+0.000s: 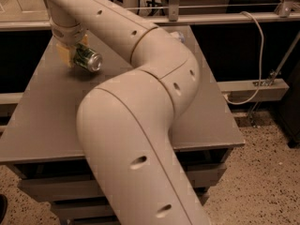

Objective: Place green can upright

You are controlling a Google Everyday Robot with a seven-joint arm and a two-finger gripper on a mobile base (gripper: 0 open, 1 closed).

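There was one green can (89,60), and one gripper (74,53) was closed on it, above the far left part of the one table (42,121). One robot arm (140,78) crossed the view. One white cable (255,55) hung at the right.
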